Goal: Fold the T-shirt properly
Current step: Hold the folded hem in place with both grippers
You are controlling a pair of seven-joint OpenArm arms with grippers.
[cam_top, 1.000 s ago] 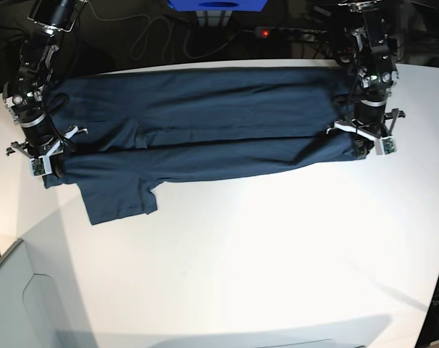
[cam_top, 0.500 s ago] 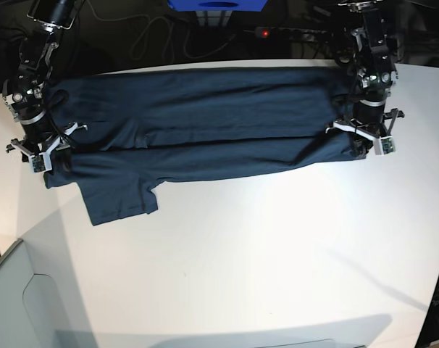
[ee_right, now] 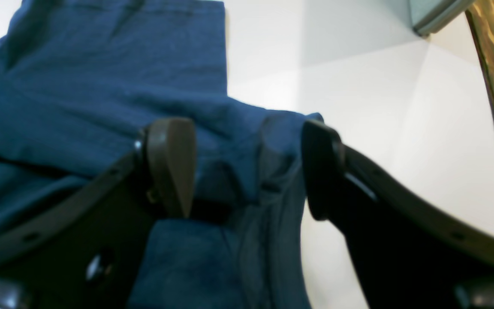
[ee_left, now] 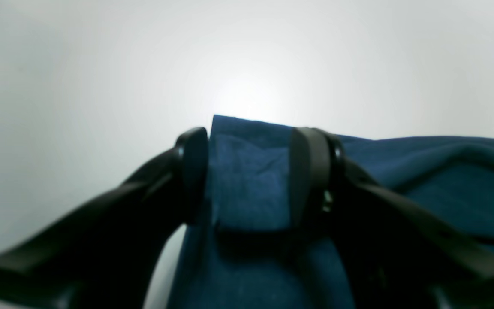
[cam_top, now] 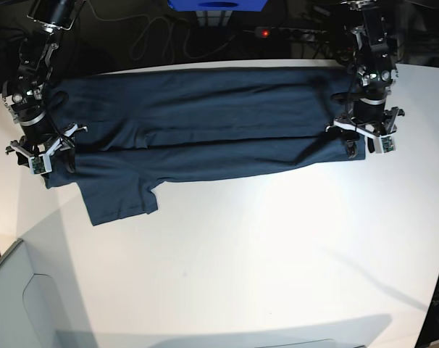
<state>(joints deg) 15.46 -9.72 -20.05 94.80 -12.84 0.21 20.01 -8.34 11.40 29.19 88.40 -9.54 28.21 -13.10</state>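
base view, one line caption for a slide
Both grippers, left and right, open at opposite ends of the half-folded navy T-shirt.

White table (cam_top: pixel 277 246) taking up most of the view, lit bright. Blue box (cam_top: pixel 218 4), cables (cam_top: pixel 151 36) & power strip w/ 1 red light (cam_top: pixel 264 32) sitting behind in dark.

Shirt (cam_top: pixel 198 123) corners visible beside both grippers in base view. Gripper blurred in left wrist view; shirt cut off at right and bottom edges. Neck label not visible.
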